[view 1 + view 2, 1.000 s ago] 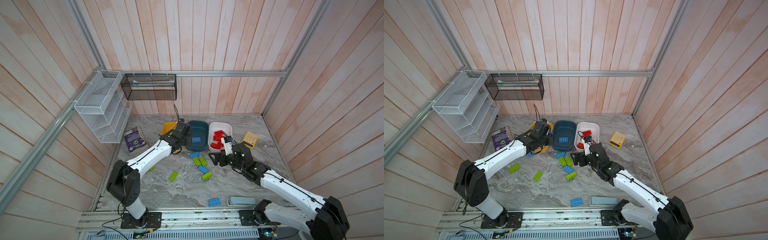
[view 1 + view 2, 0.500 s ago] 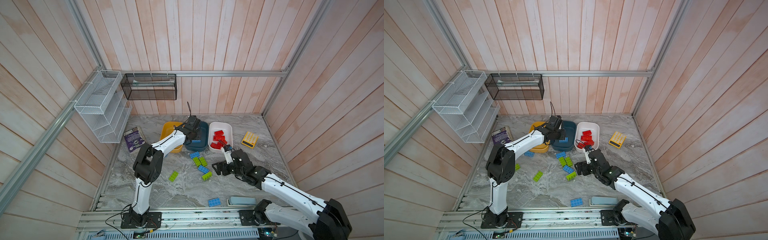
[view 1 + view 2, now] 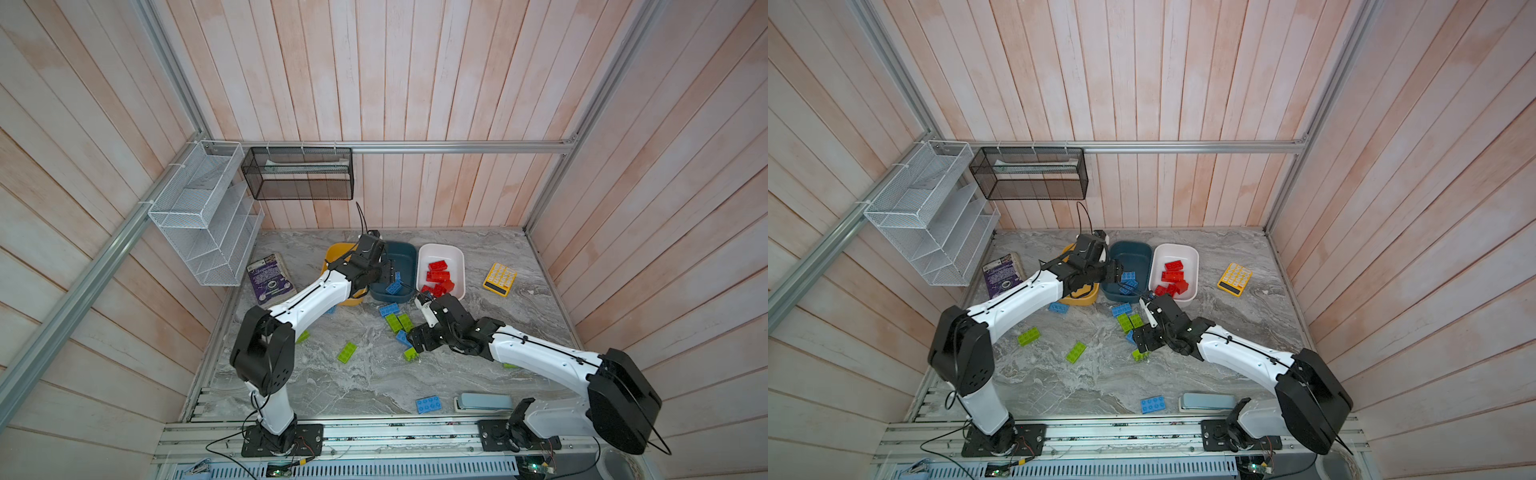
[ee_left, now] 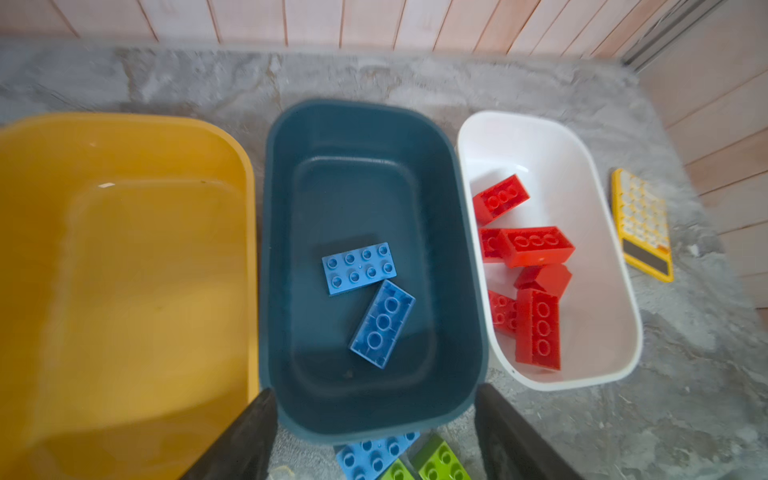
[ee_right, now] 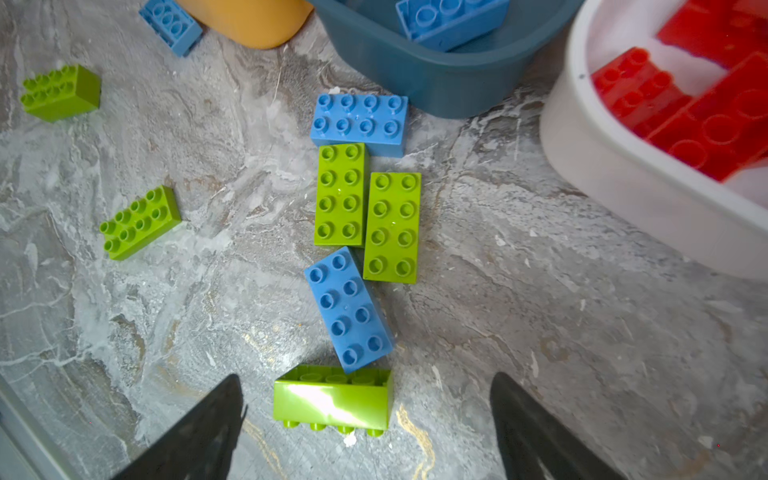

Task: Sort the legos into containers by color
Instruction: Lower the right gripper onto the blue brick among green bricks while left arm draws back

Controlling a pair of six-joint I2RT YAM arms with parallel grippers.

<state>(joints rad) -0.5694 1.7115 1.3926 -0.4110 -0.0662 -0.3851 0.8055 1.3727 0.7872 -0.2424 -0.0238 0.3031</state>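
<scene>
Lying in the dark teal rounded plastic tub [image 4: 266,249], two blue studded plastic bricks [image 4: 359,268] sit beneath the left gripper [image 4: 374,392], jaws spread and empty. The right gripper [image 5: 365,380], also wide, hangs over a lime green brick [image 5: 332,401] tipped sideways; closing could catch or shove the touching blue brick [image 5: 348,307].

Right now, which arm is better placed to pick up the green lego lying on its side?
The right arm. The right gripper hangs open just above that green lego, which lies between its fingers in the wrist view. The left gripper is farther off, open over the teal tub.
</scene>
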